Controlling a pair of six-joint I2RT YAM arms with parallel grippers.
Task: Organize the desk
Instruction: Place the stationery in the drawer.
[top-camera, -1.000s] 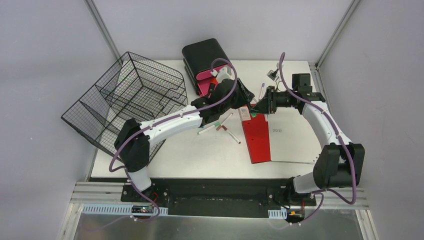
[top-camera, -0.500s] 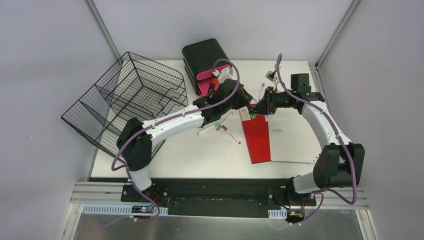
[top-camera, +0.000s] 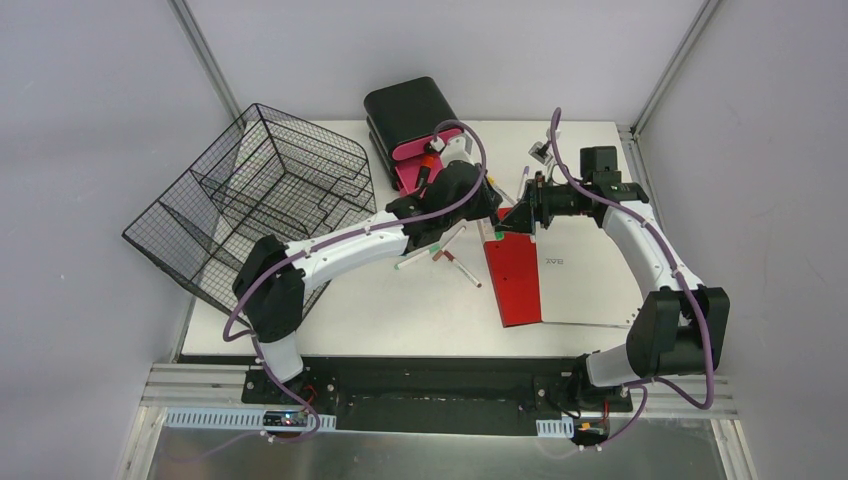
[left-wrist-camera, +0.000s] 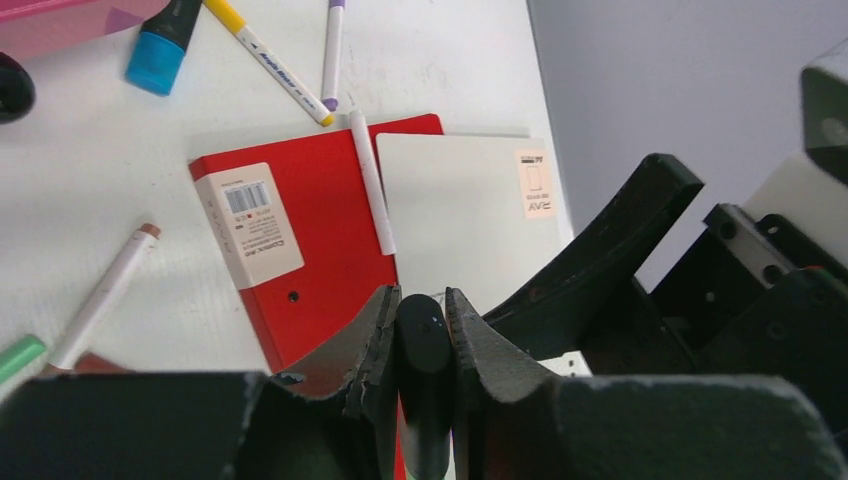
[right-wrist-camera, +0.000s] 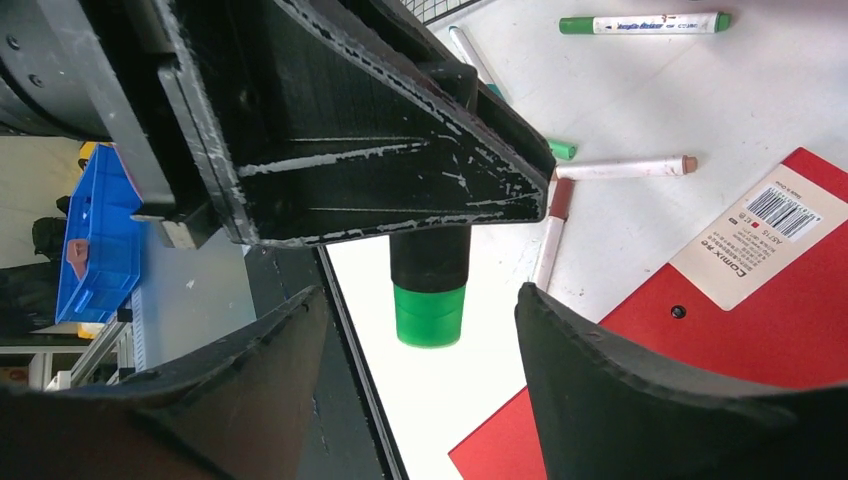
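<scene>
Now the handover: the right end effector (right-wrist-camera: 422, 295) has just spread wide, letting go of the marker (right-wrist-camera: 428, 312). The left end effector (left-wrist-camera: 424, 330) pinches it tight, clear above the desk (top-camera: 400, 310). Storing it probably comes next.

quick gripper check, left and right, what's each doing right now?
Left gripper: shut on the green-capped black marker.
Right gripper: open, jaws either side of the marker's cap.
</scene>
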